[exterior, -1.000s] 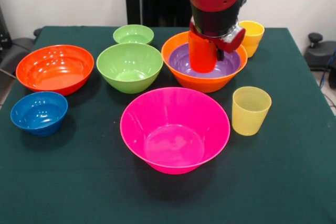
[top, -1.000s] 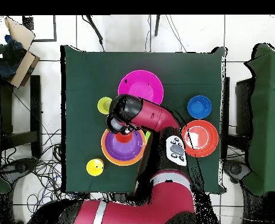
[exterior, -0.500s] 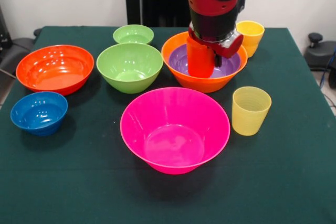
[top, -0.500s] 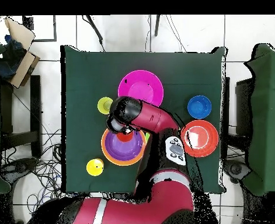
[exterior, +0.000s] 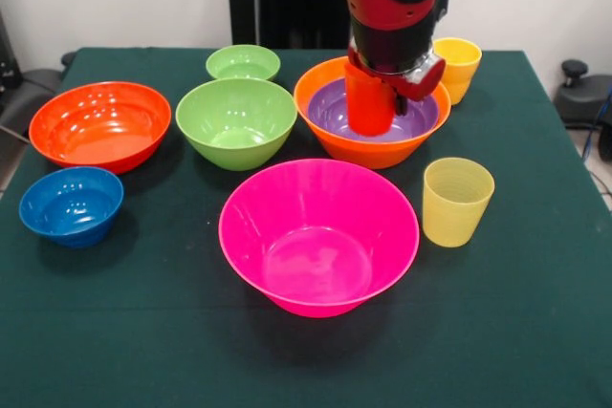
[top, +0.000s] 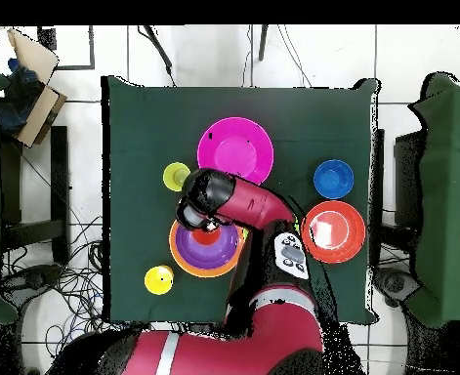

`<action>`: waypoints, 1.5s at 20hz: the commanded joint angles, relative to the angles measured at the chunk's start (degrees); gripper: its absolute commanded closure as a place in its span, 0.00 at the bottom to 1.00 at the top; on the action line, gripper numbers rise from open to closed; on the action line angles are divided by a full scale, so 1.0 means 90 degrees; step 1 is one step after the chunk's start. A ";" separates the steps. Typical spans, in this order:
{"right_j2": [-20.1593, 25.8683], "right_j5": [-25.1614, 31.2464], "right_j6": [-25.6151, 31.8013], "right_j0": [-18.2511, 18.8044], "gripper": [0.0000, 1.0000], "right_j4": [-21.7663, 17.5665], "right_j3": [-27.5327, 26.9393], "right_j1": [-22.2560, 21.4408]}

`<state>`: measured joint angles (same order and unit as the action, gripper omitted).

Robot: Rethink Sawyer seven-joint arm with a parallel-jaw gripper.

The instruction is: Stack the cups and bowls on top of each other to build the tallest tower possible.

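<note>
The tool (exterior: 382, 93) is clamped on the red-orange cup (exterior: 369, 110), held upright inside the purple bowl (exterior: 330, 112). That bowl sits nested in the large orange bowl (exterior: 316, 93) toward the desk's (exterior: 115, 332) far edge.

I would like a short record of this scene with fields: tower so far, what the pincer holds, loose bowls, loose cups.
tower so far: purple bowl nested in large orange bowl
pincer: shut on red-orange cup, over the purple bowl
loose bowls: pink, two green, red-orange, blue
loose cups: two yellow
</note>
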<state>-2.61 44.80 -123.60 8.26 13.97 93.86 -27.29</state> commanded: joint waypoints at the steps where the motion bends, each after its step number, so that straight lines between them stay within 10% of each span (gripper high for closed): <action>1: 0.0661 -0.0600 -0.0700 -0.0099 1.00 0.0233 0.0294 0.0133; 9: 0.0643 -0.0839 -0.0720 -0.0124 1.00 0.0177 0.0254 0.0257; 10: 0.0661 -0.0904 -0.0696 -0.0107 0.00 0.0175 0.0260 0.0275; 30: 0.0512 -0.0549 -0.0898 -0.0241 0.00 0.0230 0.0191 -0.0011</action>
<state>-1.94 39.88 -123.60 7.26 14.11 94.88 -26.29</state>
